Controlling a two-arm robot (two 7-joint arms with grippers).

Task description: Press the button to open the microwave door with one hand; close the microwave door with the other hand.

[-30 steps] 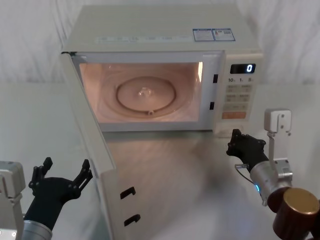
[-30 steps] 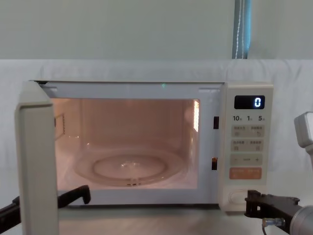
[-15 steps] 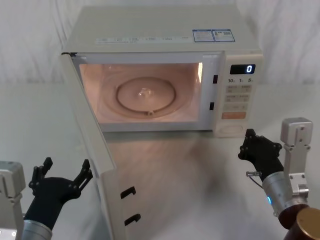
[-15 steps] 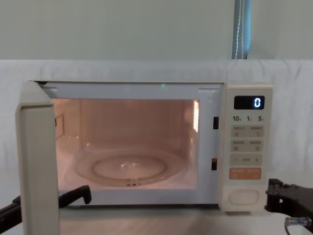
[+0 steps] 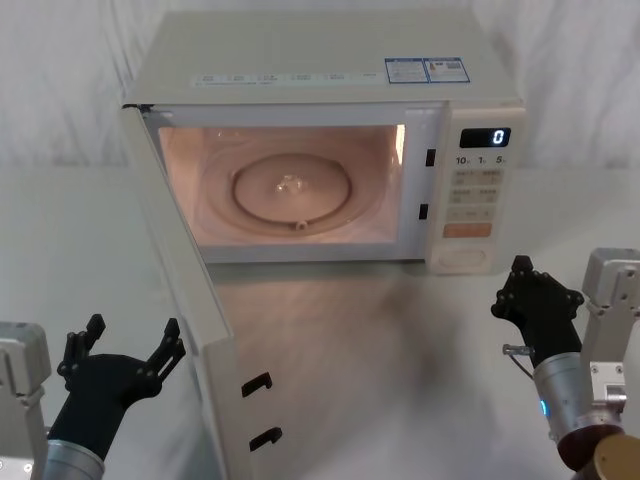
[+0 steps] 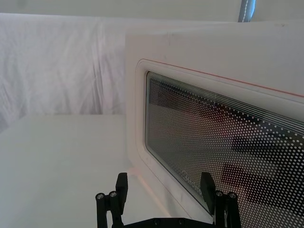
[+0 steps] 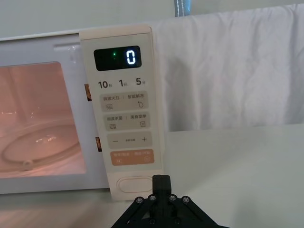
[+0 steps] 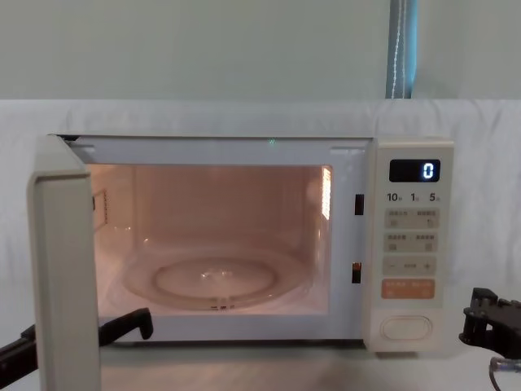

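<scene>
Cream microwave door point(image 5: 190, 330) stands open; spread left gripper point(image 5: 122, 352) at seven o'clock should push it shut, right gripper point(image 5: 538, 300) pressed together.

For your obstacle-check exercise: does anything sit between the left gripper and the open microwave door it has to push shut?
Nothing visible does. The left gripper, fingers spread, sits just outside the microwave door, facing its window.

The microwave door point(image 8: 63, 269) runs off the chest view's lower edge; small print on the panel keys point(image 5: 476, 195) is unreadable.
</scene>
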